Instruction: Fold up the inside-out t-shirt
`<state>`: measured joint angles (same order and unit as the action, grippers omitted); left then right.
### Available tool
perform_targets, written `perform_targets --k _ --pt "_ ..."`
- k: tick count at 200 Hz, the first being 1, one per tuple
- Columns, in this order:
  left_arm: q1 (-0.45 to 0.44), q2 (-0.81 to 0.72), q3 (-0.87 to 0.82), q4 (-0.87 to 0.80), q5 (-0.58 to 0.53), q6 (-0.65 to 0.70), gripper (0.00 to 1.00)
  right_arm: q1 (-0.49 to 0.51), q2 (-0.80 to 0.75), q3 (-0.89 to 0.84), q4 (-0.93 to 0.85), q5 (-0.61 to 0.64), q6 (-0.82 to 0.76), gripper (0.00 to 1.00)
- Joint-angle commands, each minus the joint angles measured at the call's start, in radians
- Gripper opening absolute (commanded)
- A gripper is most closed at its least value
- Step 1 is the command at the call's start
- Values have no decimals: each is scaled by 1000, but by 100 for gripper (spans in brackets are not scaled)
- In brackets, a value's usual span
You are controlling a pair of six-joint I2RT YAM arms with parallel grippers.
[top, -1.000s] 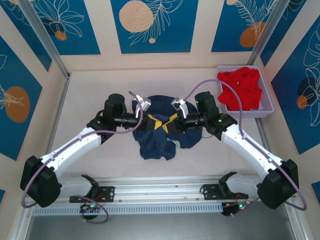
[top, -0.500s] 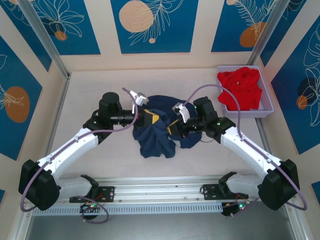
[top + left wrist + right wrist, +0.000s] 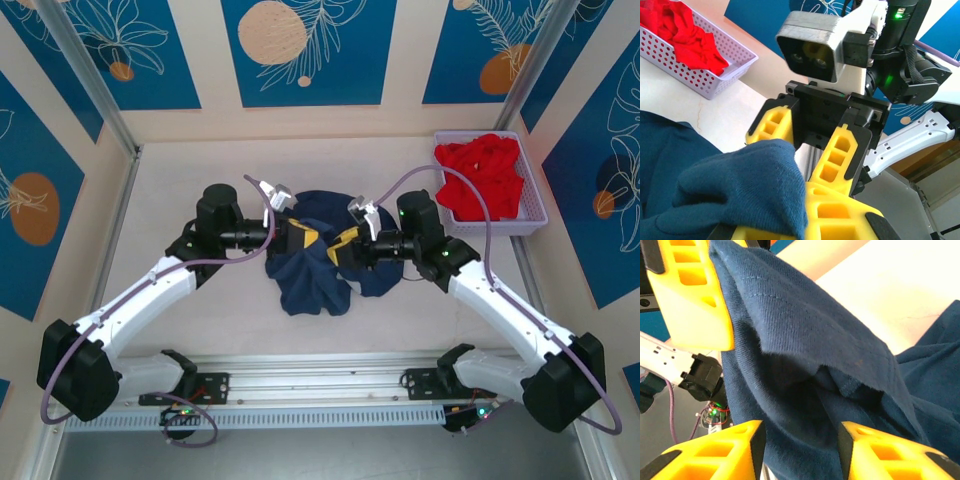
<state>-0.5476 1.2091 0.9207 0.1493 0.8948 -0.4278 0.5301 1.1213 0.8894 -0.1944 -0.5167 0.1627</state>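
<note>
On the pale desk (image 3: 200, 180), the top view shows the crumpled dark navy cloth t-shirt (image 3: 312, 285) heaped between both pairs of jaws. From the left wrist, the left jaws are clamped on a fold of it. From the right wrist, the right jaws stand apart, cloth hanging just ahead.

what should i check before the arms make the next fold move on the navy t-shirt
1. Left jaws shut on the t-shirt: ok, cloth hangs from them.
2. Right jaws gripping cloth: not ok, they stand apart with a fold of cloth between them.
3. t-shirt spread flat on the table: not ok, it lies bunched in a heap.
4. Neck tag found, to tell which edge is held: cannot tell.
5. Red garment out of the way: ok, it sits in the basket, apart from the t-shirt.
</note>
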Motion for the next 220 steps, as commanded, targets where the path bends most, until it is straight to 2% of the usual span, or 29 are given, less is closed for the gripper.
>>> perform_targets --k 1,8,18,28,50,66,92,118,146,162,182,204,220 --pt "6 -5 7 21 38 22 0 13 51 39 25 -63 -22 45" --pt "6 -4 7 19 33 24 0 17 57 44 25 -66 -23 40" --pt "6 -4 9 4 15 30 0 21 59 52 19 -62 -22 24" --pt "6 -4 10 -18 -15 40 0 22 47 48 13 -56 -23 13" --pt "8 3 24 -112 -137 81 0 25 0 34 -2 -42 -17 0" --pt "9 22 45 -179 -234 100 7 35 -26 29 -1 -24 -5 0" --pt "7 65 101 -302 -338 131 38 67 -31 41 6 48 15 0" --pt "5 47 110 -367 -401 133 50 91 -10 66 -9 148 32 0" --pt "5 -10 132 -496 -539 103 55 131 5 89 -47 280 17 0" --pt "5 -17 170 -574 -517 56 56 153 9 92 -55 340 5 0" --pt "4 12 219 -635 -434 -29 57 168 17 101 -59 376 0 0" --pt "1 35 209 -560 -270 -124 57 172 25 106 -50 387 12 0" --pt "-3 24 189 -527 -230 -123 57 168 31 114 -49 387 41 0"
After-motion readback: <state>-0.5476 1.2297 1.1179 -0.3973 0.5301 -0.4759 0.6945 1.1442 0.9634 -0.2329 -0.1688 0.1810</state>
